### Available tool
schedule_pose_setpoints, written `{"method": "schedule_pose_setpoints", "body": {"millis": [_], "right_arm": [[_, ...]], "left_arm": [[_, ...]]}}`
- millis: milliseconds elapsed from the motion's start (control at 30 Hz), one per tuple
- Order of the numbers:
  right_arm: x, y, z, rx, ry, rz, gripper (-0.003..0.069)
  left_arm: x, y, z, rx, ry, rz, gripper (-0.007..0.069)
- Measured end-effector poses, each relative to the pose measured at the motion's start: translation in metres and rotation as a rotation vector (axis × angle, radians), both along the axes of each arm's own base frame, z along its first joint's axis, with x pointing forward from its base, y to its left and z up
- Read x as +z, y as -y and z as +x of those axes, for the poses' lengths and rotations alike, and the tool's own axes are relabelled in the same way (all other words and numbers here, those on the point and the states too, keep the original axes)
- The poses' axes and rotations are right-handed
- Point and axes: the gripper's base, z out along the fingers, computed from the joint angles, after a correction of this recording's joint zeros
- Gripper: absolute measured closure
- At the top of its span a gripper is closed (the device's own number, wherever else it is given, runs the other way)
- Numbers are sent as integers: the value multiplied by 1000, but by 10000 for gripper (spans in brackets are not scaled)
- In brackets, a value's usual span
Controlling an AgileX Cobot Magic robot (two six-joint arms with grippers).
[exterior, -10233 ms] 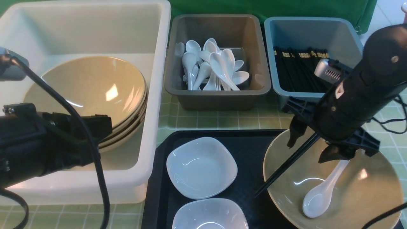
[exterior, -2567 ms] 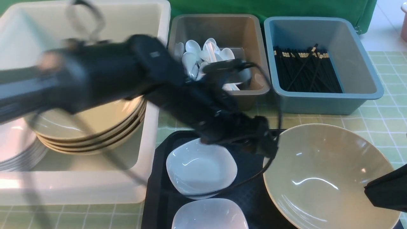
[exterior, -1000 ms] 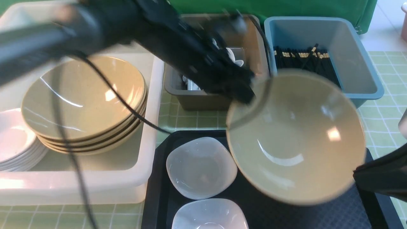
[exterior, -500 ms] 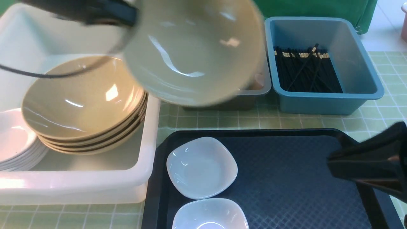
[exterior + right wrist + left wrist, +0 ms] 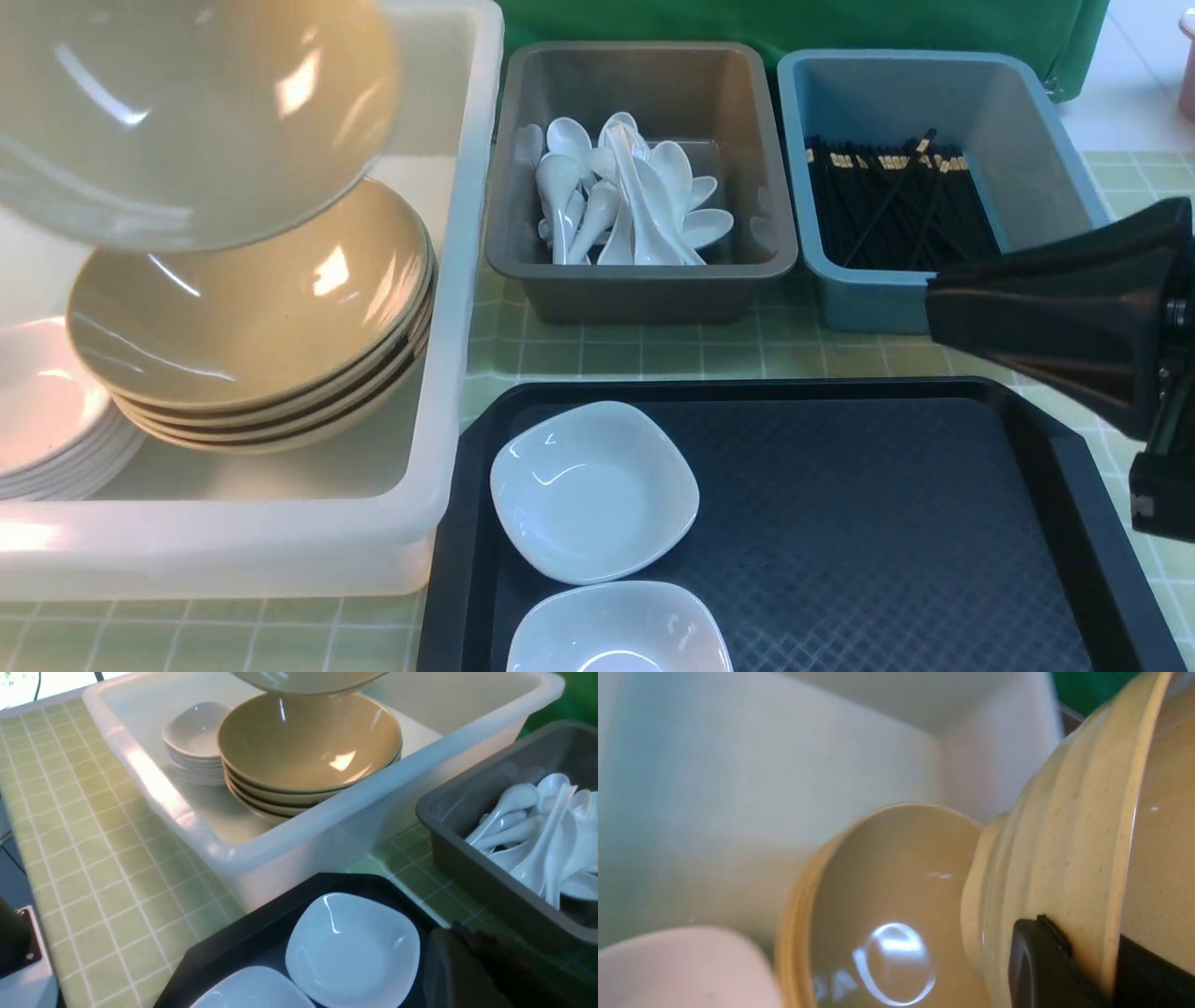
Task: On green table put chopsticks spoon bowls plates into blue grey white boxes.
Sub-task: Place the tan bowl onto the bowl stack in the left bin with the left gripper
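Observation:
A beige bowl (image 5: pixel 187 121) hangs tilted over the white box (image 5: pixel 467 280), just above the stack of beige bowls (image 5: pixel 252 308) inside it. My left gripper (image 5: pixel 1106 970) is shut on this bowl's rim, one black finger (image 5: pixel 1041 961) outside the wall and one inside; the front view hides it. White plates (image 5: pixel 47 411) are stacked beside the bowls. Two small white dishes (image 5: pixel 594 490) (image 5: pixel 616 630) lie on the black tray (image 5: pixel 840 523). My right gripper (image 5: pixel 934 297) hovers shut and empty over the tray's right side.
The grey box (image 5: pixel 644 289) holds white spoons (image 5: pixel 625 196). The blue box (image 5: pixel 859 303) holds black chopsticks (image 5: pixel 887 205). Both stand behind the tray on the green checked cloth (image 5: pixel 607 355). The right arm partly covers the blue box's front corner.
The left gripper carried the beige bowl from the tray up and leftward to above the stack in the white box. The right arm rose over the tray's right edge.

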Motion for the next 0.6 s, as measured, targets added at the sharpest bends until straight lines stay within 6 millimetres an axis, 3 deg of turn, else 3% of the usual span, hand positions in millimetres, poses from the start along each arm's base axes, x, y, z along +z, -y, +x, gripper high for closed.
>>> {"method": "schedule_pose_setpoints", "body": {"millis": [300, 600], "right_arm": [[-1, -1, 3, -6, 2, 0, 593], [-1, -1, 3, -6, 2, 0, 587]], "left_arm": [[-76, -4, -9, 130, -147, -63, 607], [-88, 11, -3, 142, -142, -83, 606]]}}
